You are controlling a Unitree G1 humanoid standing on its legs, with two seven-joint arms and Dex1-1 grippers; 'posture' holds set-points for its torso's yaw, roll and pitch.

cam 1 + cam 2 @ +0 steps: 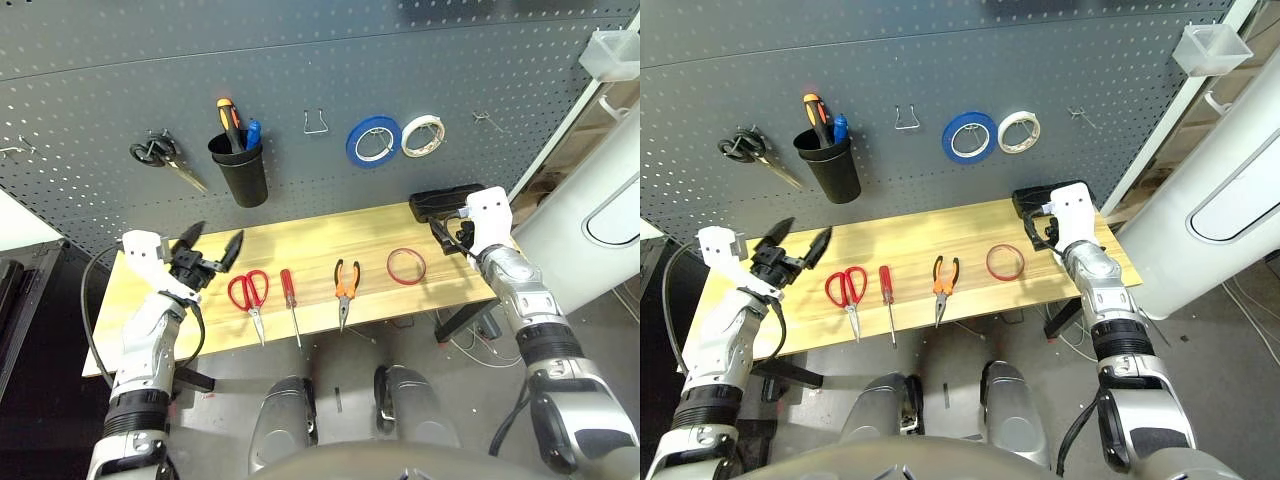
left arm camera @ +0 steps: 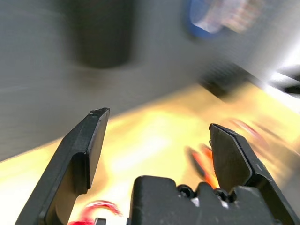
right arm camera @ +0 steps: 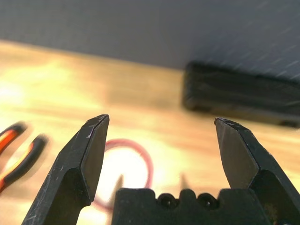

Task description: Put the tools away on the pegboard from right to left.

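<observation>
Four tools lie in a row on the wooden table (image 1: 300,240). From right to left they are a thin red tape ring (image 1: 406,266), orange-and-black pliers (image 1: 346,285), a red-handled screwdriver (image 1: 290,298) and red-handled scissors (image 1: 249,293). The dark grey pegboard (image 1: 300,70) rises behind the table. My right gripper (image 1: 452,237) hovers open just right of the ring, and the right wrist view shows the ring (image 3: 146,158) low between its fingers. My left gripper (image 1: 216,244) is open and empty above the table's left end, beside the scissors.
On the pegboard hang black-handled scissors (image 1: 158,155), a black cup (image 1: 240,170) holding an orange-and-black handled tool and a blue item, an empty wire hook (image 1: 317,122), a blue tape roll (image 1: 373,141) and a white tape roll (image 1: 422,136). A black box (image 1: 440,205) sits at the table's back right. A white cabinet (image 1: 590,200) stands right.
</observation>
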